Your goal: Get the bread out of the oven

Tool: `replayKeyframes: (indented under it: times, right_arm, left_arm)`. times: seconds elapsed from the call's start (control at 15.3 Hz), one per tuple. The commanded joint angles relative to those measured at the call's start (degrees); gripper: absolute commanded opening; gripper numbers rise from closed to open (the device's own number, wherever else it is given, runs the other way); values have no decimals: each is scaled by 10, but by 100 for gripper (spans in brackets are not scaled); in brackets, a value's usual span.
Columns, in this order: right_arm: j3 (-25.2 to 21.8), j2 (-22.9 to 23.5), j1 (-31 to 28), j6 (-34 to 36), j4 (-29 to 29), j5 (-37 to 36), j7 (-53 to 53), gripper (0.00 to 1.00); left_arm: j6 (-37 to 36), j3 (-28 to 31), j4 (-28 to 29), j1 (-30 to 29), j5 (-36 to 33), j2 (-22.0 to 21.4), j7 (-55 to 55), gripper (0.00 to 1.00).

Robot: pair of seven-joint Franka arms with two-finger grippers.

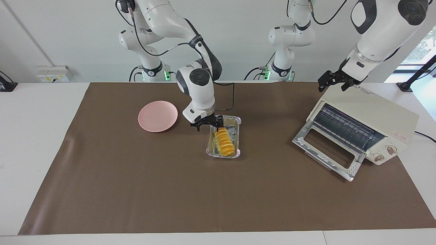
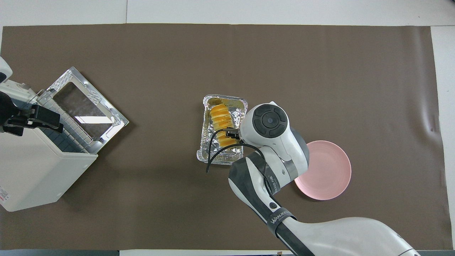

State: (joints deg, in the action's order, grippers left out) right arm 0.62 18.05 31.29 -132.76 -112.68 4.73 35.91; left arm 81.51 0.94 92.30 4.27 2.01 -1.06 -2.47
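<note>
right gripper fingers straddle foil tray rim.

Facing view: a high camera across the table from the robots, looking back at them and down; arm bases stand along its top edge.
Overhead view: a camera high above the robots' own end, looking steeply down and forward; the right arm enters from the bottom.
Nearness: both stand well back, taking in nearly the whole brown mat.
Shared part: mat, oven, foil tray, pink plate, seen half a turn apart.
</note>
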Motion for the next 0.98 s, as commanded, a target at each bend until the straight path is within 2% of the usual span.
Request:
replayKeyframes:
  times: [0.0, 0.07, 0.2, 0.26, 0.66, 0.92]
  right_arm:
    - [1, -4, -1, -19, -18, 18, 9, 67]
    - [1, -4, 0, -24, -19, 18, 9, 59]
    - [1, -5, 2, -20, -20, 18, 10, 14]
    - [1, -6, 3, -16, -20, 18, 10, 0]
    - [0, -12, -16, -10, -10, 18, -29, 0]
    - [1, -32, -111, 80, 21, 41, -164, 0]
  left_arm:
    - [-1, -2, 0, -9, -4, -10, 1, 100]
    - [-1, -1, 0, -10, -4, -10, 2, 100]
    - [-1, -2, 0, -9, -4, -10, 1, 100]
    - [-1, -2, 0, -9, -4, -10, 1, 100]
    - [-1, -2, 0, -9, -4, -10, 1, 100]
    - [-1, -1, 0, -9, -4, -10, 1, 100]
